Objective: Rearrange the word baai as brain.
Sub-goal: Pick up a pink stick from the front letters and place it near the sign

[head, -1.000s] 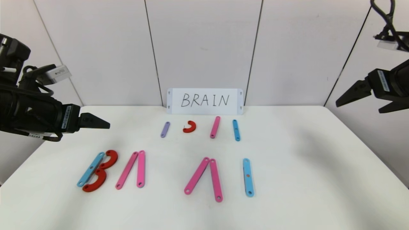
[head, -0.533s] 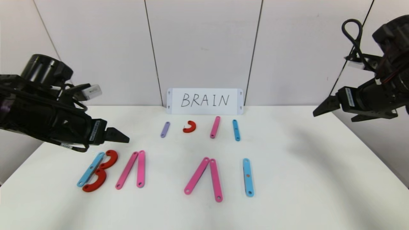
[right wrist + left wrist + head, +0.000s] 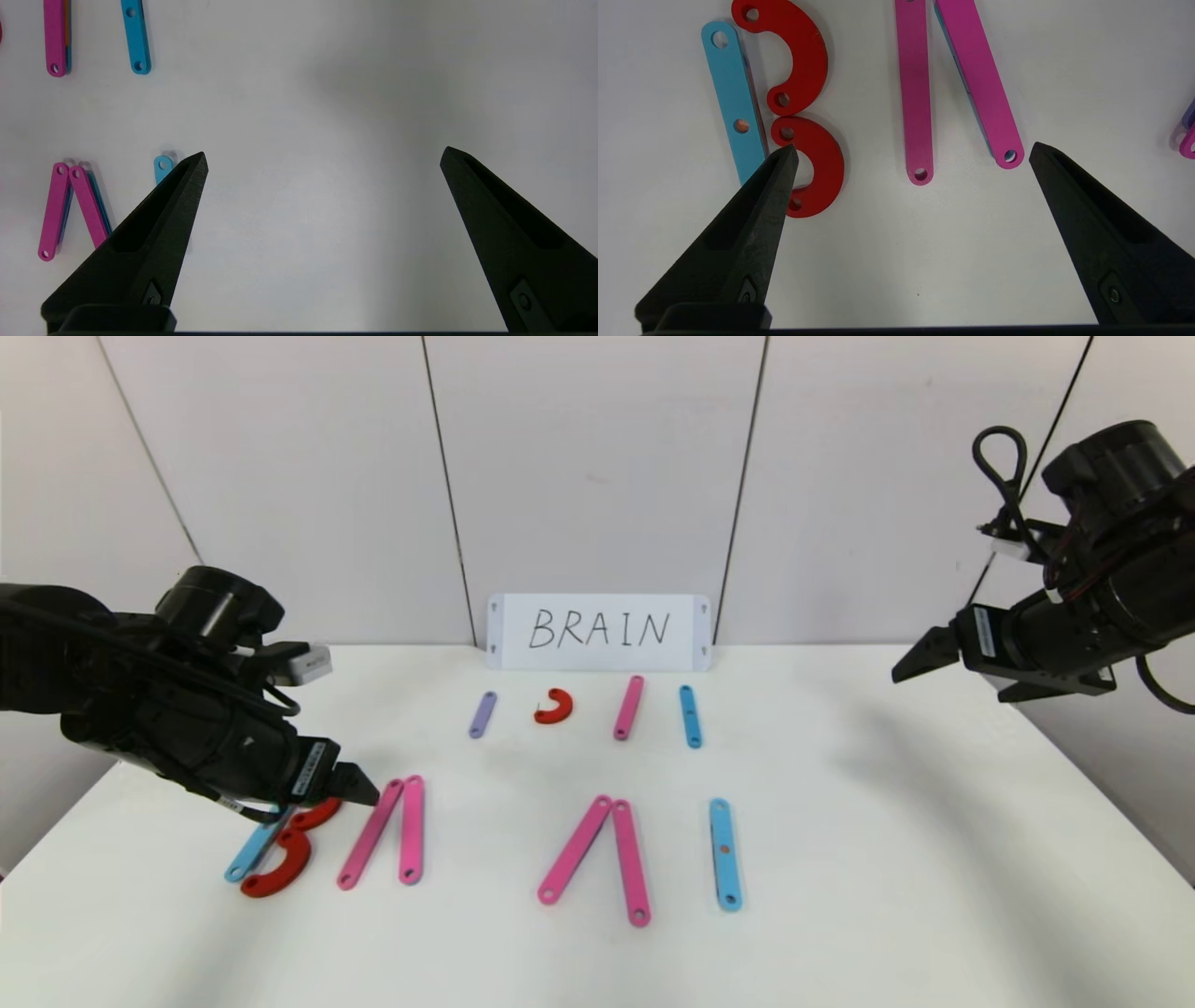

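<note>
above the b [image 3: 280,845] hangs the left gripper [image 3: 913,151], fingers [image 3: 761,196] spread.

Head camera high, facing table [image 3: 840,821]; wrist cameras close, downward, sharing letters.

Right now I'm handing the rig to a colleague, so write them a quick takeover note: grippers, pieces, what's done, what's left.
Left gripper: open, empty, low over the B and first pink A.
Right gripper: open, empty, raised at the table's right side.
Front row reads B, A, second pink A, blue I.
Spare pieces behind, by the BRAIN card: purple strip, small red arc, pink strip, blue strip.
Done: nothing visibly rearranged.
Left: form the R, then add the N.
</note>
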`<state>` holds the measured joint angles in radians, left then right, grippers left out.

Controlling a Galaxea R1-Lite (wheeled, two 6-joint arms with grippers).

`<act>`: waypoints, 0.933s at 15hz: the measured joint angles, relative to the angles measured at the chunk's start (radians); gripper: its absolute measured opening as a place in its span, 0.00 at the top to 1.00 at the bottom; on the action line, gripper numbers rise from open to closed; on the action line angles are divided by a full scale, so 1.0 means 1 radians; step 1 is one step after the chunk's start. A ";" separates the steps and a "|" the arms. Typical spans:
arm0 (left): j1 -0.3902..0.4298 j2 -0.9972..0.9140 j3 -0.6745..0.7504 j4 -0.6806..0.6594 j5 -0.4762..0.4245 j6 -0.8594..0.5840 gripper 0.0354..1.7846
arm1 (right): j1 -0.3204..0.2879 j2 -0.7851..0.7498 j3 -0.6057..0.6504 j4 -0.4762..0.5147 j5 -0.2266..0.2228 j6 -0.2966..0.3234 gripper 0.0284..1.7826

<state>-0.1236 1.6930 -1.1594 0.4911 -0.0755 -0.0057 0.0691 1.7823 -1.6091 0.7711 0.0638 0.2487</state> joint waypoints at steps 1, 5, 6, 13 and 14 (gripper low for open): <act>0.000 0.005 0.001 0.000 0.001 0.001 0.03 | 0.000 0.002 0.000 0.000 0.000 0.000 0.02; 0.000 0.051 0.001 -0.009 0.005 0.000 0.03 | 0.000 0.011 0.001 -0.001 -0.001 -0.001 0.02; 0.000 0.070 0.001 -0.023 0.005 0.001 0.03 | 0.000 0.012 0.001 -0.001 -0.001 -0.002 0.02; -0.004 0.137 0.014 -0.063 -0.003 0.016 0.03 | -0.001 0.024 0.000 -0.001 -0.005 -0.002 0.02; -0.009 0.136 0.019 -0.061 -0.002 0.020 0.03 | -0.001 0.027 -0.001 -0.001 -0.007 -0.002 0.02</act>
<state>-0.1328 1.8289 -1.1402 0.4304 -0.0779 0.0147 0.0683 1.8094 -1.6102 0.7700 0.0572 0.2468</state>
